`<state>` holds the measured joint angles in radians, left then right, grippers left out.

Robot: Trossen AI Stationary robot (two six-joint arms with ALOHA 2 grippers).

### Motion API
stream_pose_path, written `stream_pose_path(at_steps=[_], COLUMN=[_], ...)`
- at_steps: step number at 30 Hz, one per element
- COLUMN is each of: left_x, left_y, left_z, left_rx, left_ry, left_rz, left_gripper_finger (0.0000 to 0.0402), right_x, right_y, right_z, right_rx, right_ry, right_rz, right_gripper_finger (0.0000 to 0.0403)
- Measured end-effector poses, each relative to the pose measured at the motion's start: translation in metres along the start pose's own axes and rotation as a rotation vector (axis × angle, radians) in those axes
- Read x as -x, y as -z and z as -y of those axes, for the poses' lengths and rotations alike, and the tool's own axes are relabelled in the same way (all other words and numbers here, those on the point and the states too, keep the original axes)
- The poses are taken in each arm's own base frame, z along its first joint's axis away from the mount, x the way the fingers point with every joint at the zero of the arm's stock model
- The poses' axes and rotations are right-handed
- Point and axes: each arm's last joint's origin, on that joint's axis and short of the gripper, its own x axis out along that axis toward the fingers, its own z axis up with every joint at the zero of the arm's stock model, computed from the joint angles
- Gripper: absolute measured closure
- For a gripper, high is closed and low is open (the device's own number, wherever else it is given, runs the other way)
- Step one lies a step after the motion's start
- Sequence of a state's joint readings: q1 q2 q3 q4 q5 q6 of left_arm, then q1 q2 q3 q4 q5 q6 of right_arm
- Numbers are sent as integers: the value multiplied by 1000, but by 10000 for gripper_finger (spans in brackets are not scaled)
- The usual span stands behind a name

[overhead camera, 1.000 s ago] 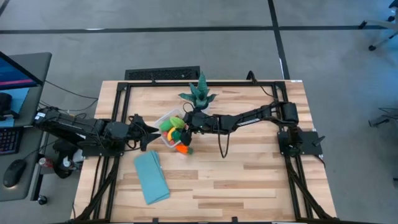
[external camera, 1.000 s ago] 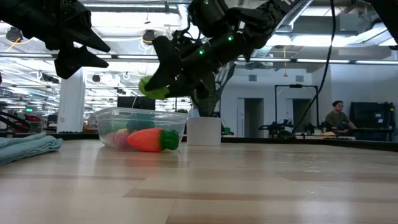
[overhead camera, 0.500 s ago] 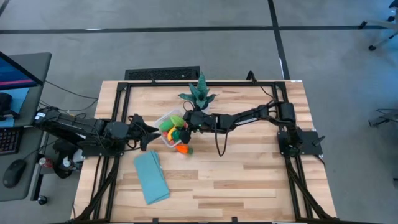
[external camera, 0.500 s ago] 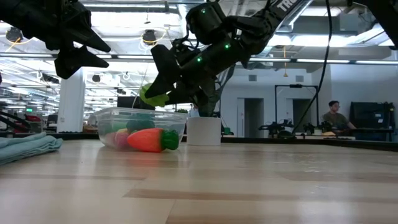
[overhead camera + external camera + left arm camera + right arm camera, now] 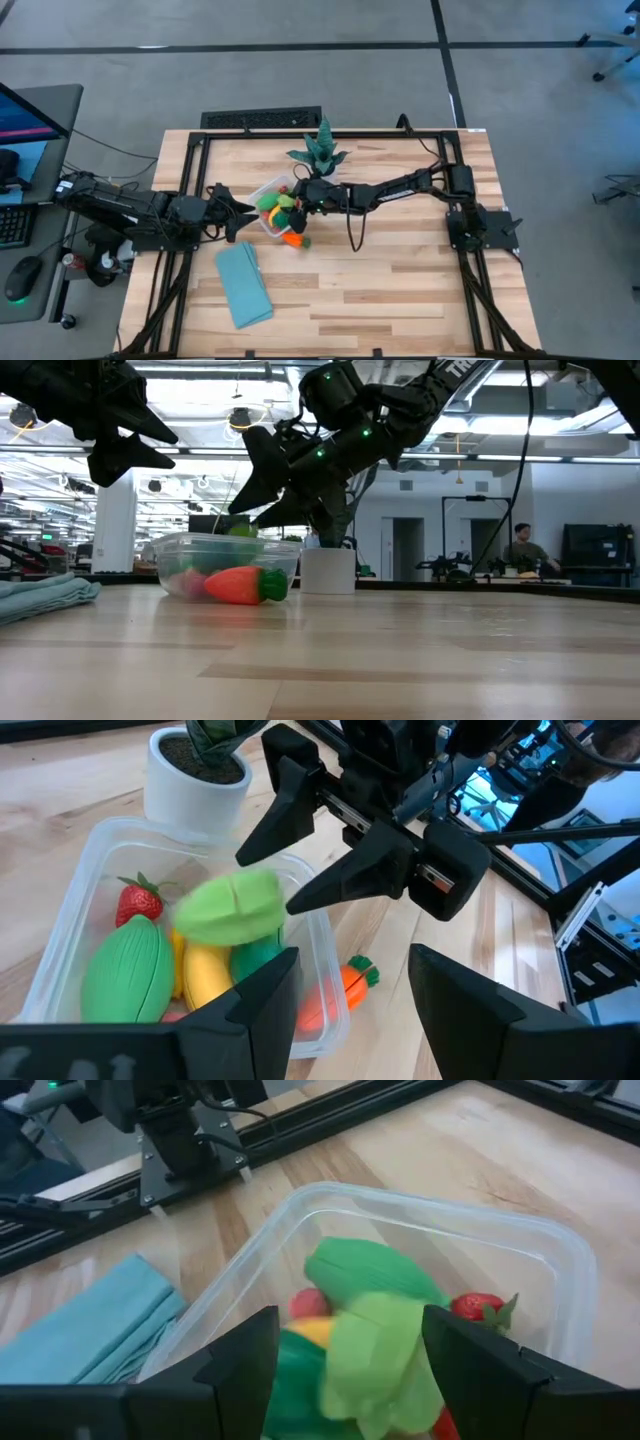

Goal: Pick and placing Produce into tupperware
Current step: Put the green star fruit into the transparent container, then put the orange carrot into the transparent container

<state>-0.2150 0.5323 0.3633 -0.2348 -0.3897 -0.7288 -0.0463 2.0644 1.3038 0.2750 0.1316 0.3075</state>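
Observation:
The clear tupperware (image 5: 258,190) (image 5: 172,550) (image 5: 85,890) (image 5: 420,1205) stands left of the table's middle. It holds a strawberry (image 5: 138,903), a ribbed green piece (image 5: 125,970) and a yellow piece (image 5: 205,975). A light-green piece (image 5: 232,908) (image 5: 240,530) (image 5: 375,1340) is in the air at the rim, just below my right gripper (image 5: 297,200) (image 5: 250,512) (image 5: 265,880), which is open above the tupperware. A carrot (image 5: 293,239) (image 5: 240,585) (image 5: 345,990) lies on the table against the tupperware's near side. My left gripper (image 5: 243,206) (image 5: 165,445) is open and hovers left of the tupperware.
A spiky teal plant in a white pot (image 5: 320,150) (image 5: 328,570) (image 5: 195,775) stands just behind the tupperware. A folded light-blue cloth (image 5: 243,285) (image 5: 40,598) (image 5: 90,1330) lies near the left front. A person (image 5: 520,550) sits in the room beyond.
My right gripper, over the tupperware, has let go of the light-green piece. The piece has dropped from between the fingers down to the rim of the tupperware. The left arm has kept still.

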Motion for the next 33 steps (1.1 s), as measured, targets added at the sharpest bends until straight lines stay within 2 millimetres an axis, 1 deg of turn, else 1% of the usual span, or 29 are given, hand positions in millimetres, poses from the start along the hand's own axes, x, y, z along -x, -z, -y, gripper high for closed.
stream_pose_path(at_steps=[8, 12, 16, 20, 23, 26, 30, 32, 33], left_x=[0, 0, 0, 0, 0, 0, 0, 0, 0], left_y=[0, 0, 0, 0, 0, 0, 0, 0, 0], left_z=[0, 0, 3, 3, 3, 2, 2, 2, 2], left_rx=[-2, -1, -11, -22, -30, -43, -50, -56, -57], left_ry=[0, 12, 68, 79, 64, 51, 50, 49, 49], left_rz=[0, -8, -34, -44, -32, -22, -22, -23, -23], left_gripper_finger=[223, 223, 223, 223, 223, 223, 223, 223, 223], right_x=[0, 8, 24, 47, 63, 73, 77, 77, 74], right_y=[-8, -17, -23, -26, -24, -14, 2, 6, 8], right_z=[-3, -6, -15, -34, -50, -62, -72, -75, -76], right_rx=[-2, 4, 56, 148, 229, 289, 324, 331, 329], right_ry=[-8, -51, -88, -121, -149, -157, -162, -163, -160], right_rz=[13, 4, -58, -117, -171, -252, -350, -364, -359], right_gripper_finger=[153, 153, 152, 152, 152, 152, 152, 152, 152])
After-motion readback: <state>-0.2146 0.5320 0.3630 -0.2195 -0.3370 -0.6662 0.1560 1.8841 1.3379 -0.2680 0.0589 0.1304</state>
